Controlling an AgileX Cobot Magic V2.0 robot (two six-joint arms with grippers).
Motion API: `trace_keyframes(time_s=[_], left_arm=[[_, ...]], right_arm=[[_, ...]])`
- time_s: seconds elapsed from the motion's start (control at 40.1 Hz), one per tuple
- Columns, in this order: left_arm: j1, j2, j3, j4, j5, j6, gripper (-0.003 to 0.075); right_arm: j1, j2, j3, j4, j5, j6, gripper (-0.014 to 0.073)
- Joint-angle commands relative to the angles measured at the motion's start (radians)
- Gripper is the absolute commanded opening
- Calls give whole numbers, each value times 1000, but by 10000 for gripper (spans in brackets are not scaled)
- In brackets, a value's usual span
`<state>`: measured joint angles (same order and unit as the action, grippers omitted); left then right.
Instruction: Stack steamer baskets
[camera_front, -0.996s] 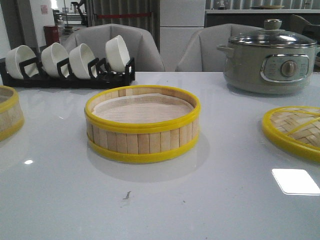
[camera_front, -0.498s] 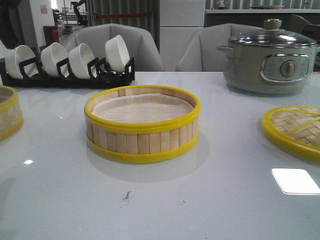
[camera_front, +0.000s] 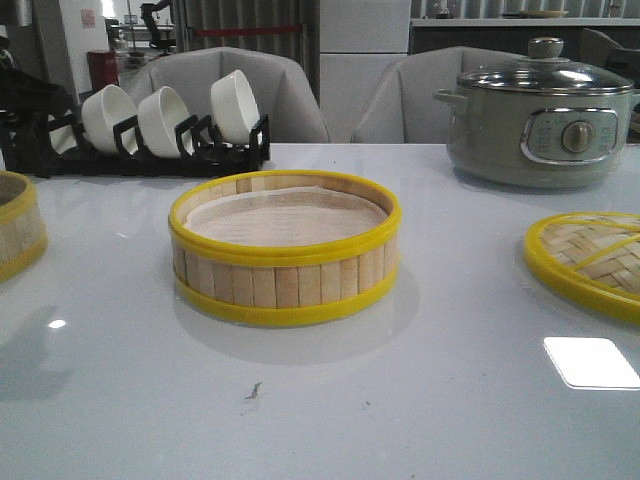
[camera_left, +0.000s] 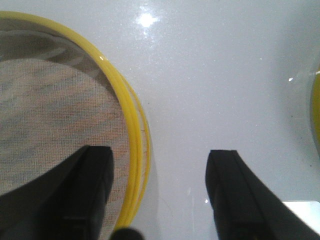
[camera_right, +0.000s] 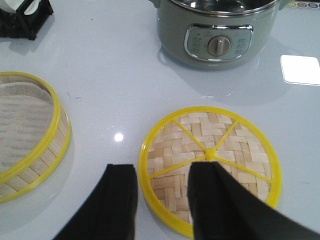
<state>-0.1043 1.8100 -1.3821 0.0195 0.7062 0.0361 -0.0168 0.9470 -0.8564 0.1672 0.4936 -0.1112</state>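
left steamer basket and woven lid are cut by frame edges.

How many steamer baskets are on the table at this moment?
2. One basket stands at the table's centre. The other basket is at the left edge of the front view, partly cut off, under the open left gripper. They are not stacked yet.

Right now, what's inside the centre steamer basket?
The centre steamer basket holds only a pale paper liner, nothing on it. The near wall hides the liner's front edge, and whatever lies under the liner is covered.
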Motion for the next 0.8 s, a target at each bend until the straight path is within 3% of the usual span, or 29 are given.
trace_keyframes(time_s=[0.0,0.648,0.747,0.772], left_arm=[[-2,-21,-48,6,-50,-11,452],[-2,103,-67,23,-39,-46,446],[-2,103,-67,25,-39,-64,360],[-2,103,-67,25,-36,-64,291]], right_arm=[[-4,-4,-40,-7,-63,-5,367],[-4,-3,-40,-7,-64,-5,367],[-4,-3,-40,-7,-65,-5,367],[-4,-3,-40,-7,-66,-5,367]])
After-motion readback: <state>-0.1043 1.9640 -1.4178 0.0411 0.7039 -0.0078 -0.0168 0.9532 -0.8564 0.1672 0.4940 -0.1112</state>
